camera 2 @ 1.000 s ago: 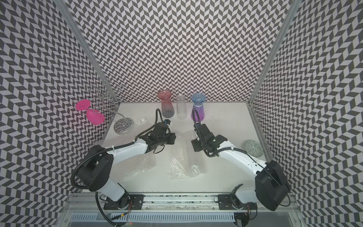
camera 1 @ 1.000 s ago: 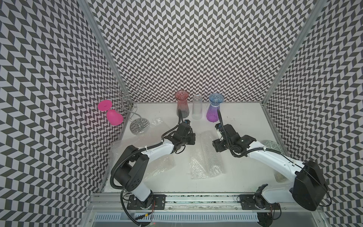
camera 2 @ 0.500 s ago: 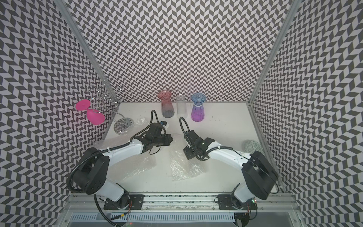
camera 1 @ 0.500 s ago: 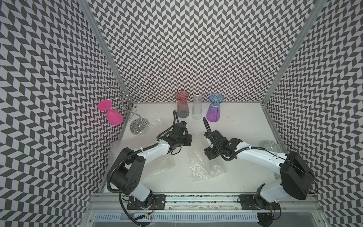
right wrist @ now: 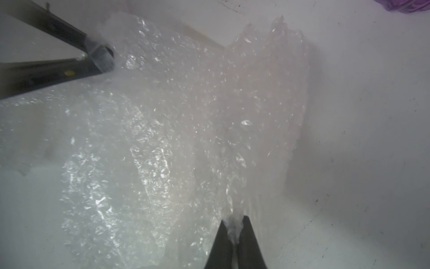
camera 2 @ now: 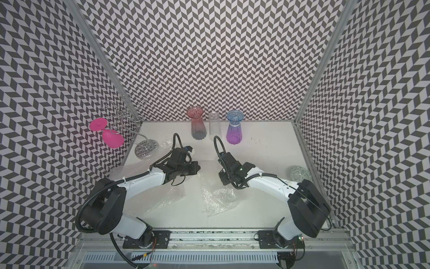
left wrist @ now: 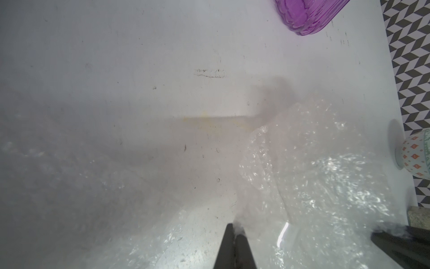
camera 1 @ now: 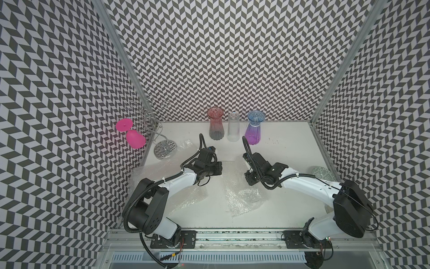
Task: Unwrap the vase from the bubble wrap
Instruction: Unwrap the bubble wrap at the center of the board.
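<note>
- My left fingers (left wrist: 226, 246) and right fingers (right wrist: 250, 244) each pinch an edge of the bubble wrap (camera 1: 239, 194), mid-table between my arms.
- I'd pull apart slowly — low, evenly — since I can't see the vase inside.

purple vase (left wrist: 309, 16): cropped by the left wrist frame edge, only the base shows
patterned ceramic piece (left wrist: 416, 158): cut off at the frame edge, shape unclear
bubble wrap (camera 1: 239, 198): whatever sits inside is too hazy to tell
left gripper (left wrist: 237, 229): fingertips too small to make out in both top views
right gripper (right wrist: 233, 223): finger bases cropped in the right wrist view
</note>
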Controlling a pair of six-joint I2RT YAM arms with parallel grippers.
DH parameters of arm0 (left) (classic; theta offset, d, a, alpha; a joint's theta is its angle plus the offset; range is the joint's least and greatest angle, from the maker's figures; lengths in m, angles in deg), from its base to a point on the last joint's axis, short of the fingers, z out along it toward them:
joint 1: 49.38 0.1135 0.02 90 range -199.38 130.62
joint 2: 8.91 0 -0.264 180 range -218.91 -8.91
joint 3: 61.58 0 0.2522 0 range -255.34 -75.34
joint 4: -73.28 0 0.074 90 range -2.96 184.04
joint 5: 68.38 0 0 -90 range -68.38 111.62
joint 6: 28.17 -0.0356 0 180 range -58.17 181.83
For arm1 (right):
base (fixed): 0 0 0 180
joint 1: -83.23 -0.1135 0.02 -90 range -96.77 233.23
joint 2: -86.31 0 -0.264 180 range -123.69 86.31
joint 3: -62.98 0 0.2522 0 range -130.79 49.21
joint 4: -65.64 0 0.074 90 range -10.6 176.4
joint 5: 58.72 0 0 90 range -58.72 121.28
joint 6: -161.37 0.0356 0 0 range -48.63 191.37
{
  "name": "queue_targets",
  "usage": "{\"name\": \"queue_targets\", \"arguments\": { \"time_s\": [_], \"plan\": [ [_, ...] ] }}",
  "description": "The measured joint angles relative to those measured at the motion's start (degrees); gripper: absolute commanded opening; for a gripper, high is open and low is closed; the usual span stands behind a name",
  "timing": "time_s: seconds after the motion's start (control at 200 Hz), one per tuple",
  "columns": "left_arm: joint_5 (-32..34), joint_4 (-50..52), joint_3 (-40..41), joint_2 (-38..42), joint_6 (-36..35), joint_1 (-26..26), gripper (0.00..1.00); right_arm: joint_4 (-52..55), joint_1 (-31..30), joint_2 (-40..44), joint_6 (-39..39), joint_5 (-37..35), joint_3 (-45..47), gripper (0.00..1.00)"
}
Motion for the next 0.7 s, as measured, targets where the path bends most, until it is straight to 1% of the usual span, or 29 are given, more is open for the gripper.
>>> {"name": "queue_targets", "arguments": {
  "time_s": [0.095,0.17,0.345,0.476,0.596,0.696],
  "plan": [
    [-0.2,0.1,0.1,0.0,-0.4,0.7,0.0,1.3,2.8,1.6,0.0,0.5,0.5,0.04],
    [-0.3,0.1,0.1,0.0,-0.7,1.0,0.0,1.5,6.0,3.5,0.2,1.7,1.4,0.06],
    [-0.4,0.2,0.1,0.0,-1.2,1.2,0.0,0.5,15.0,8.2,1.3,7.3,5.6,0.1],
    [-0.4,0.4,0.1,0.0,-1.6,1.2,0.0,0.4,20.0,9.7,1.2,10.8,8.2,0.11],
    [-0.4,0.7,0.1,0.0,-2.0,1.2,0.0,0.5,23.3,10.8,0.9,13.0,9.2,0.16],
    [-0.4,1.0,0.2,0.2,-2.0,1.2,0.0,0.5,25.6,11.8,0.7,14.0,9.3,0.26]
  ]
}}
